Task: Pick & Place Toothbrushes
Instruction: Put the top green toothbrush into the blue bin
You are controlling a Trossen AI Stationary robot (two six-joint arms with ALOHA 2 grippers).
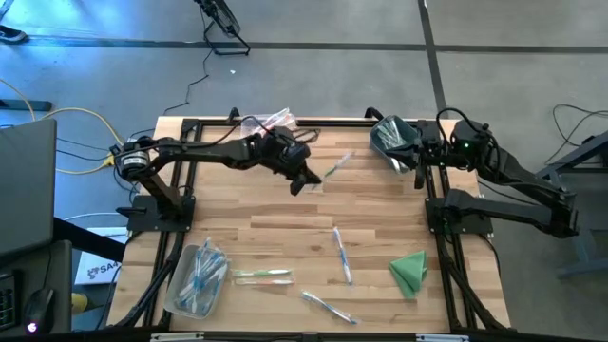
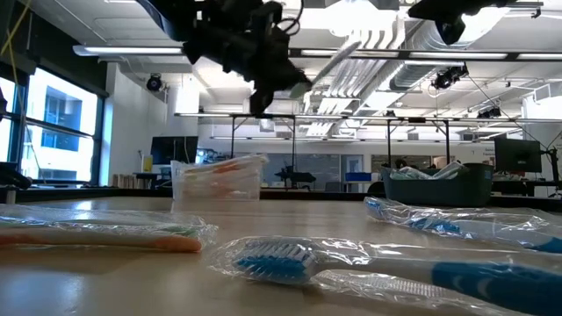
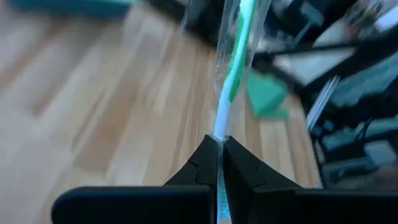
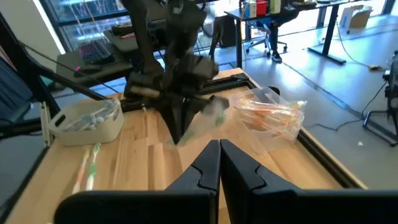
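Observation:
My left gripper (image 1: 306, 180) hangs over the table's middle, toward the far side, shut on a green-and-white toothbrush (image 1: 337, 166) in a clear wrapper. It shows high above the table in the low view (image 2: 263, 88). Four other wrapped toothbrushes lie flat on the near half of the table: a blue one (image 1: 340, 252), an orange one, a green one (image 1: 263, 276) and another blue one (image 1: 328, 306). My right gripper (image 4: 219, 149) is shut on nothing and waits at the far right (image 1: 412, 163), beside a dark bin (image 1: 394, 138). My left gripper pinches the wrapped toothbrush between its two fingertips at a whitish stretch of the handle (image 3: 221, 127). The brush runs on straight past the fingertips, in line with the fingers, its green part (image 3: 236, 62) farther out. It is lifted clear of the table, pointing toward the far right.
A clear bin (image 1: 275, 121) with orange toothbrushes stands at the far edge's middle. A clear bin (image 1: 197, 280) with blue ones stands near left. A folded green cloth (image 1: 410, 271) lies near right. Bare wood shows between the arms.

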